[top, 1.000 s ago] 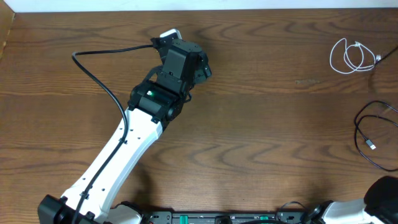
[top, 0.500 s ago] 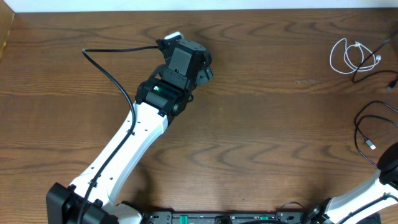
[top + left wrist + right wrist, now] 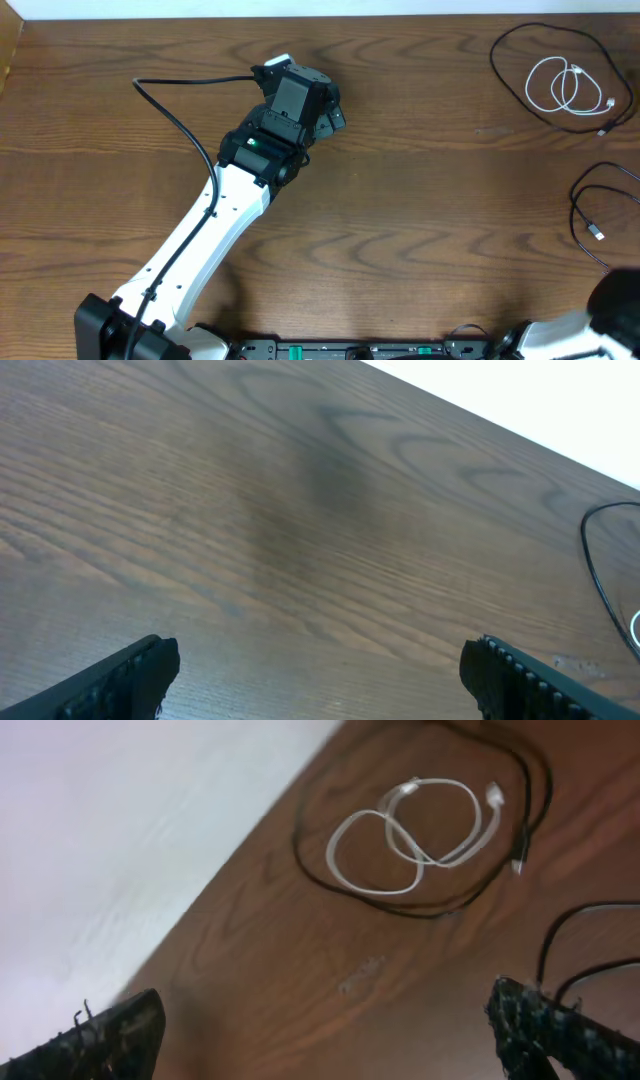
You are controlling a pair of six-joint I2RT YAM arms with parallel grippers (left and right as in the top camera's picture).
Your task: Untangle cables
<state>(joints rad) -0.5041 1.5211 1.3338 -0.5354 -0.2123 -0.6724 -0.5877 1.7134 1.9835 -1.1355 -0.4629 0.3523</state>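
Three cables lie at the table's right end. The white cable (image 3: pixel 570 90) is coiled in two loops, and a black cable (image 3: pixel 494 58) lies in a wide loop around it. A second black cable (image 3: pixel 578 205) lies apart, nearer the front. In the right wrist view the white cable (image 3: pixel 415 835) and the black loop (image 3: pixel 430 912) lie ahead of my right gripper (image 3: pixel 330 1040), which is open and empty. My left gripper (image 3: pixel 325 680) is open over bare wood at mid-table, far from the cables. Only a black cable's arc (image 3: pixel 590 555) and a bit of the white cable show at the left wrist view's right edge.
The left arm (image 3: pixel 200 240) stretches from the front left corner to the table's middle, trailing its own thick black wire (image 3: pixel 170 130). The right arm's base (image 3: pixel 615 310) sits in the front right corner. The table's back edge (image 3: pixel 300 18) runs just behind the cables.
The black cable now lies in a full loop around the white coil, where only a short piece showed before. The right arm has drawn back to the front right corner. Left jaws stand slightly wider.
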